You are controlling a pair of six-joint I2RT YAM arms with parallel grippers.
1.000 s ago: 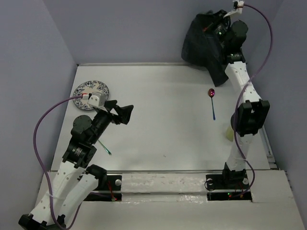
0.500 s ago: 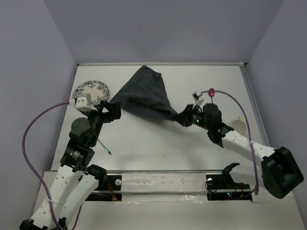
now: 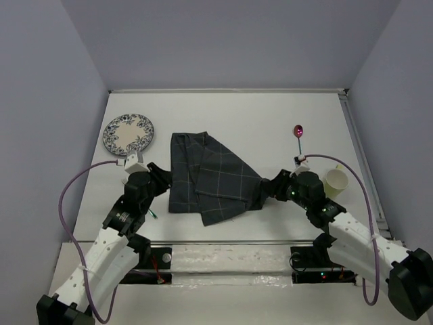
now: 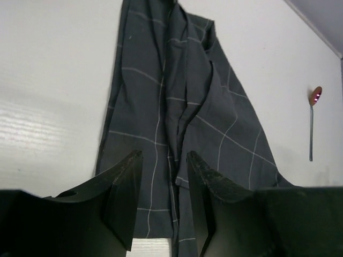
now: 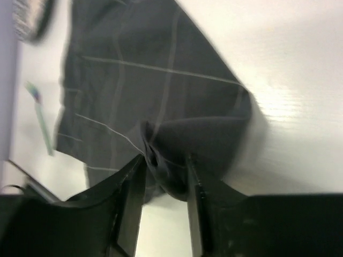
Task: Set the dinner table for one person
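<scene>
A dark navy cloth (image 3: 210,177) with pale grid lines lies rumpled and partly folded in the middle of the white dinner table (image 3: 257,115). My left gripper (image 3: 162,179) sits at the cloth's left edge. In the left wrist view its jaws (image 4: 164,160) stand apart over the cloth's (image 4: 177,107) near hem and pinch nothing. My right gripper (image 3: 268,189) is at the cloth's right corner. Its jaws (image 5: 165,160) are parted, and a bunched fold of the cloth (image 5: 161,80) stands loosely between them.
A blue-patterned plate (image 3: 128,133) sits at the back left. A spoon (image 3: 298,137) with a red bowl lies at the right, and a pale cup (image 3: 335,181) stands by the right arm. A thin green-tipped utensil (image 5: 42,120) lies left of the cloth.
The right arm has brought the cloth down from the back corner and laid it on the table, then parted its jaws. The left gripper has moved to the cloth's left edge and narrowed.
</scene>
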